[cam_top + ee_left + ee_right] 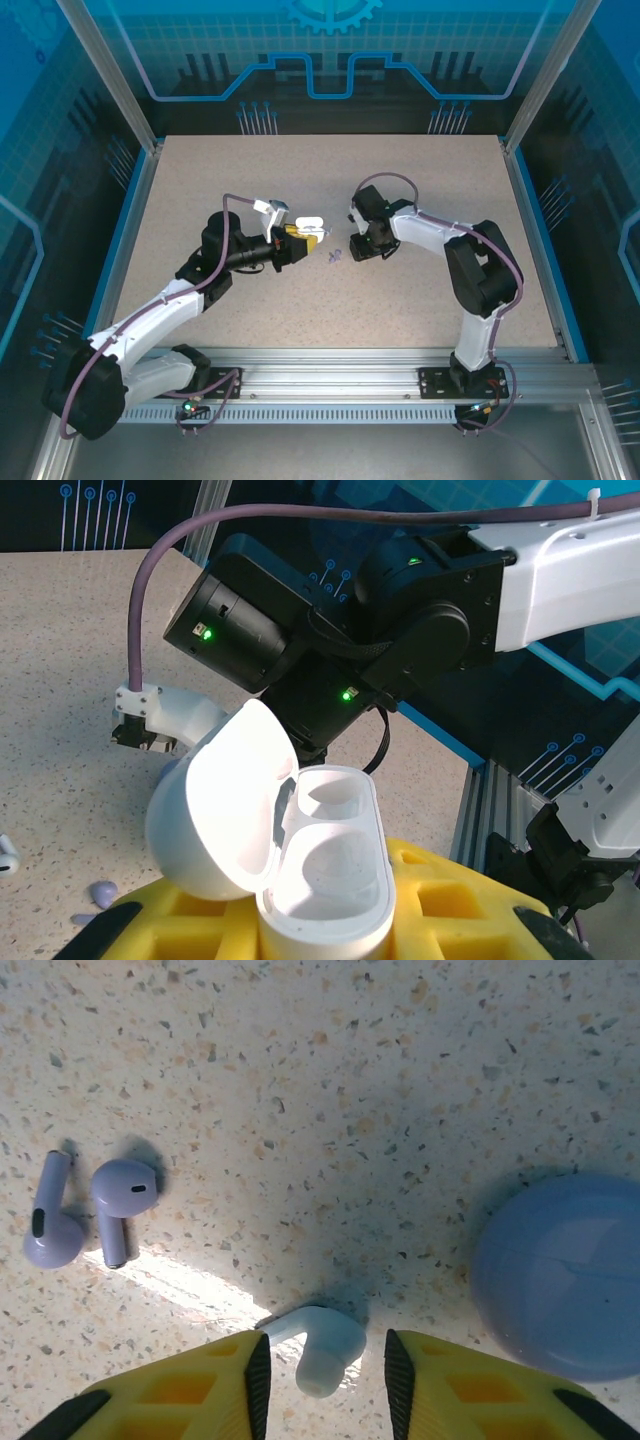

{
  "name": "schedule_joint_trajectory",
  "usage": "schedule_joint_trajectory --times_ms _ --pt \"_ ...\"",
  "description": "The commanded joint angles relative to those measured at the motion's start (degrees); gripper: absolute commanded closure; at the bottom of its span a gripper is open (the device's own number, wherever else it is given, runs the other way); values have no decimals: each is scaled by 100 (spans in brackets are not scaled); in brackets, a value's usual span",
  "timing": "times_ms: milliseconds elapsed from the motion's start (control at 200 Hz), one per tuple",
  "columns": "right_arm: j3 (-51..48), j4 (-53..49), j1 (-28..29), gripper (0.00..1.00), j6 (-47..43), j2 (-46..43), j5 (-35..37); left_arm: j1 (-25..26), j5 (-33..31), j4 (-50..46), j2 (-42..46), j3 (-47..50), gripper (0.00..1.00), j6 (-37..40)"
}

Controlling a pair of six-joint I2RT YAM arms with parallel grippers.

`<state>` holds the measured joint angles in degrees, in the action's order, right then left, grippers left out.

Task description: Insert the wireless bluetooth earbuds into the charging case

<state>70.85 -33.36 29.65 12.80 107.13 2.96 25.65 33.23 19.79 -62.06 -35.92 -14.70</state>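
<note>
The white charging case (325,865) stands open, its lid (225,800) tipped back to the left and both wells empty. My left gripper (320,925) is shut on the case body and holds it above the table (310,224). A white earbud (335,1335) lies on the table between the yellow fingers of my right gripper (324,1360), which is open; the left pad is close to the stem and the right pad stands apart. Two pale-lavender earbuds (122,1195) (50,1225) (335,257) lie side by side to the left. From above they lie between the two grippers.
A flat round purple disc (565,1275) lies just right of my right gripper's right finger. The two grippers are close together near the table's middle (300,238) (355,248). The right arm's wrist (420,630) hangs close behind the held case.
</note>
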Motion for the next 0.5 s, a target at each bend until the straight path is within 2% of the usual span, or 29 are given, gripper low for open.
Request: schedule_joint_trajectory --times_ms 0,305,495 --pt "113 -177 93 65 -18 136 73 -31 140 27 -48 -227 84 99" --pt "113 -228 182 66 44 225 255 -33 141 11 -35 -222 84 107" --pt "20 -125 179 63 65 205 170 -26 148 4 -25 -214 84 99"
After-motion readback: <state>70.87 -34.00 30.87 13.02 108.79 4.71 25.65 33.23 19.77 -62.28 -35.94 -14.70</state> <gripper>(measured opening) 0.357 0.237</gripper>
